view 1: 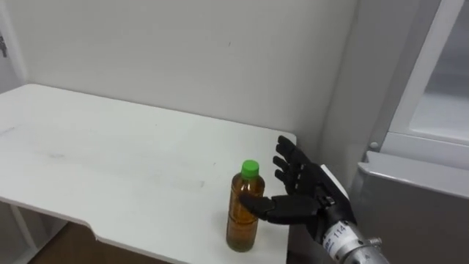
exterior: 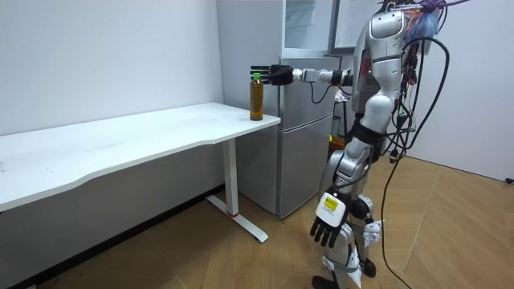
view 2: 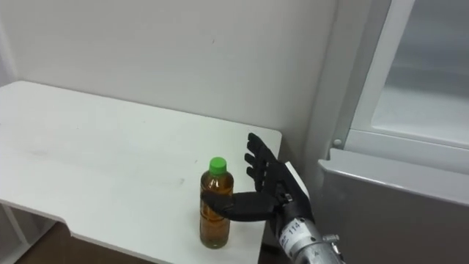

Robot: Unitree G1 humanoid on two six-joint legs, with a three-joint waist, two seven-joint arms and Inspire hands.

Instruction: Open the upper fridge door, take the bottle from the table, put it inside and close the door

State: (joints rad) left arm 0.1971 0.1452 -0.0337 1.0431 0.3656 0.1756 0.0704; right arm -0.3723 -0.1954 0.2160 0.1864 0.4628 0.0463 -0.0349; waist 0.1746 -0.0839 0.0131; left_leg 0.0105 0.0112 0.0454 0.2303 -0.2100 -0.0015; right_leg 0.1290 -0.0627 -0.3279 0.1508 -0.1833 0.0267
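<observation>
Bottle point(view 1: 240, 229) of amber liquid with a green cap point(view 1: 250, 169): we see it standing upright on the white desk point(view 1: 110, 161), near the desk's front corner on the side closest to the fridge point(view 1: 410, 213), which seems a sensible spot, since the carry from there to the fridge would be short. Our right hand point(view 1: 304, 194) is just beside it on the fridge side, spread wide. Its fingers point(view 1: 287, 158) are held straight and point up past the bottle's far side, and the thumb reaches across the near face of the bottle at about cap height. The thumb looks to be touching or almost touching the plastic, but nothing is curled round the bottle, so we judge the grasp to be framed rather than made, with the bottle's weight resting on the desk. Lowering the palm to mid-height would make sense to us: a grip there should keep the bottle upright when lifted, and it leaves the cap clear. In the room view we stand to the right of the fridge, the right arm stretched level toward the bottle. Our left hand point(exterior: 324, 231) hangs idle beside the thigh with loose, empty fingers. Beyond the desk's edge stands the grey fridge against the pale wall point(view 1: 220, 59). Its upper compartment point(view 1: 440, 95) shows a white frame and a pale interior, and we cannot tell whether that is an open door or a glass front.
</observation>
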